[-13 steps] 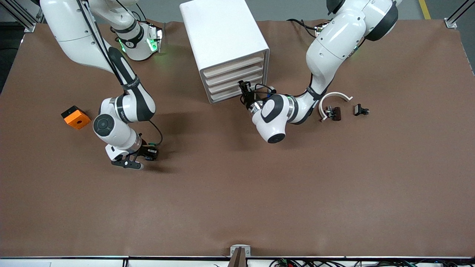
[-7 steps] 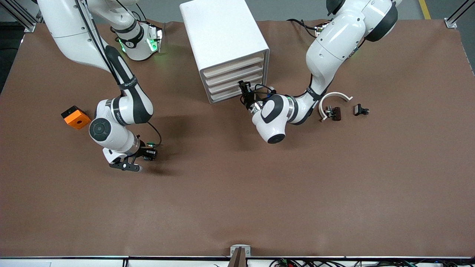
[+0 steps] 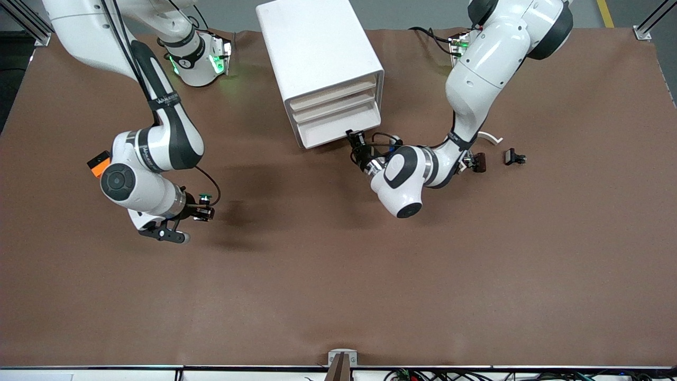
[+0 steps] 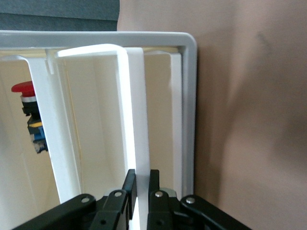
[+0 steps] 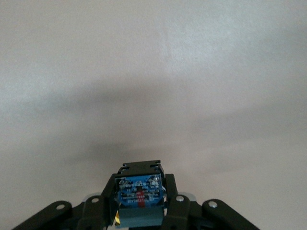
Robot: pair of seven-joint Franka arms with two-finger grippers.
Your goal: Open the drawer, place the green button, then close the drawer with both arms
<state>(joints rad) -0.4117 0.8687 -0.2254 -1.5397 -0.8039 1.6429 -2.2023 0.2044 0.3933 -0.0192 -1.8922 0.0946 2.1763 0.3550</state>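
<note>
The white drawer cabinet (image 3: 317,47) stands at the middle of the table's robot edge. Its lowest drawer (image 3: 338,129) is pulled a little way out. My left gripper (image 3: 353,138) is shut on that drawer's thin white front wall (image 4: 139,120), one finger on each side of it (image 4: 140,175). My right gripper (image 3: 201,212) hangs over bare table toward the right arm's end, shut on the button (image 3: 202,200), whose green cap points up. In the right wrist view the button's blue base (image 5: 139,194) sits between the fingers (image 5: 140,189).
An orange cube (image 3: 97,161) lies partly hidden by the right arm. A white C-shaped ring (image 3: 491,137) and small black-brown parts (image 3: 479,162) (image 3: 514,156) lie beside the left arm's elbow. A red-capped switch (image 4: 24,91) shows inside the cabinet.
The left gripper has drawn the lowest drawer out toward the front camera. The right arm has risen with the button in its grip.
</note>
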